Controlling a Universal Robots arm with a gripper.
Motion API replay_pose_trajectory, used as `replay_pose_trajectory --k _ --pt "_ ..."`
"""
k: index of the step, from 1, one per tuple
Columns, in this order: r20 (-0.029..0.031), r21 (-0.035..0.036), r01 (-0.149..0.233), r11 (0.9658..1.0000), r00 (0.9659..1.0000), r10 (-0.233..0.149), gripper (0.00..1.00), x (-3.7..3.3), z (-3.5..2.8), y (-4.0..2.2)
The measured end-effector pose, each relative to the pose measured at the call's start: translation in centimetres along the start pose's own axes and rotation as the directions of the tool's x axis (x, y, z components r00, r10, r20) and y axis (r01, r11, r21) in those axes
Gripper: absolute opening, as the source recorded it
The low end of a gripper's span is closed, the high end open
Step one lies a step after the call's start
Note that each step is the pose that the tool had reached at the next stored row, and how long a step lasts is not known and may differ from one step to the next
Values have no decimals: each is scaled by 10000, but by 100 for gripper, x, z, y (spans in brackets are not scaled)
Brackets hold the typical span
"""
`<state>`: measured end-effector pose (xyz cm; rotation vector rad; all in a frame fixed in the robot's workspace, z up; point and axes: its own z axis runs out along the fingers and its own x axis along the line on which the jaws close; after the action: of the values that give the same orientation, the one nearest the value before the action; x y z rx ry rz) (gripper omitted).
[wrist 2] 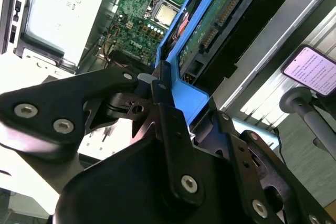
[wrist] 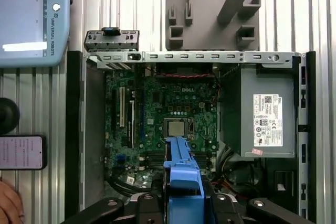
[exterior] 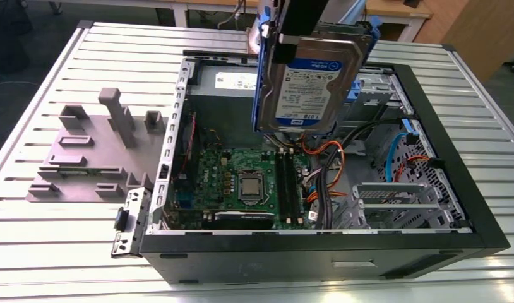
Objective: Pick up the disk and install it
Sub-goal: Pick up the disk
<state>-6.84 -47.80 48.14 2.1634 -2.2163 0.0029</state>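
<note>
In the exterior view, I see the gripper (exterior: 291, 38) holding the disk (exterior: 312, 82) upright by its top edge, clear above the open case (exterior: 324, 243), roughly over its middle. In the second wrist view, the fingers (wrist 2: 163, 108) are closed tight on the blue frame (wrist 2: 186, 98). In the first wrist view, the disk hangs edge-on above the board (wrist: 157, 108). I judge the pick-up done and the carry under way. Installing calls for lining the frame up with a bay.

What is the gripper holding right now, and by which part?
The gripper holds the disk by one end of its blue frame, above the open computer case.
</note>
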Motion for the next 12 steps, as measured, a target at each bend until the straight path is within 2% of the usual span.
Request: replay_pose_trajectory --k 2,3,7,12 --pt "-1 0 -1 10000 10000 1 36 16 2 -3" --pt "0 0 -1 10000 10000 1 36 171 29 -28" --pt "1 0 -1 10000 10000 1 36 196 34 -32" --pt "0 0 1 10000 10000 -1 36 167 33 -32"
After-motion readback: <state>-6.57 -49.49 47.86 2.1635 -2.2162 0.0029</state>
